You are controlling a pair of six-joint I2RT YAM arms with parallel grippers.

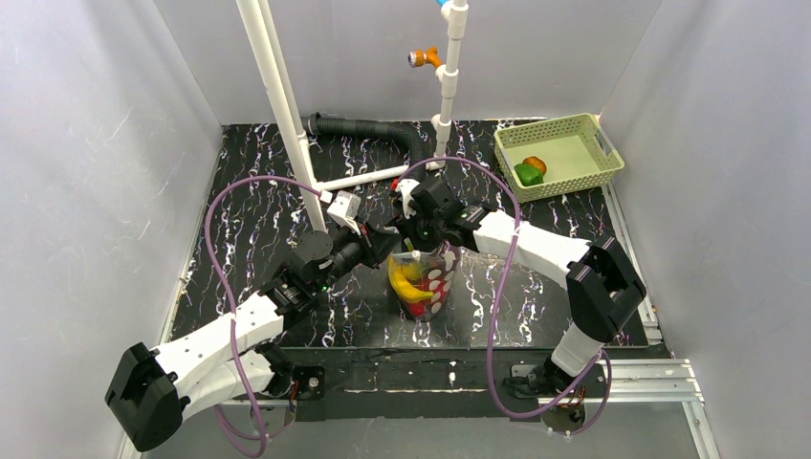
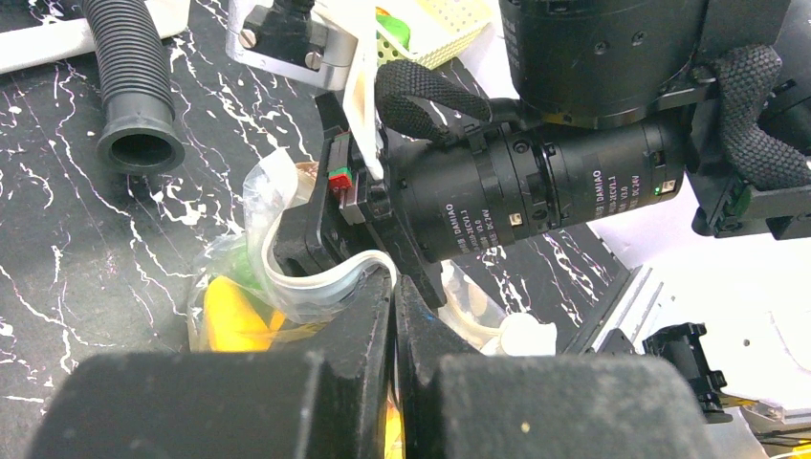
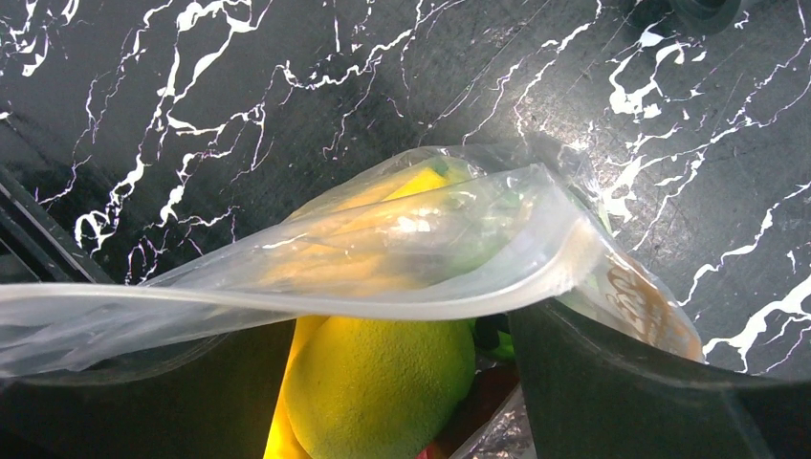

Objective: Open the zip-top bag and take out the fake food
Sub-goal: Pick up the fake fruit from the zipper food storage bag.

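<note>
Table (image 1: 287, 316): black with white veins; both arms are bolted at its near edge.
Left arm (image 1: 239, 330): stretched forward and to the right, toward the table's middle.
Right arm (image 1: 536, 253): bent at the elbow and reached left, with the wrist turned down over the bag.
Pipe (image 1: 282, 105): white, stood just behind the two wrists.
Basket (image 1: 612, 143): green, set at the far right corner, well apart from the bag; a green piece (image 1: 528, 174) and an orange piece (image 1: 537, 163) are held in it.
Hose (image 1: 373, 126): black and ribbed, laid along the far edge.
Bag (image 1: 438, 287): clear and dotted, stood upright mid-table between the grippers, mouth up.
Food: a banana (image 1: 409, 277) and a lemon (image 3: 383, 382) are seen inside the bag.
Left gripper (image 2: 394, 292): pressed together, with the bag's rim pinched.
Right gripper (image 3: 402, 335): spread wide at the mouth; the rim is draped loosely across the fingers (image 3: 612, 402).
</note>
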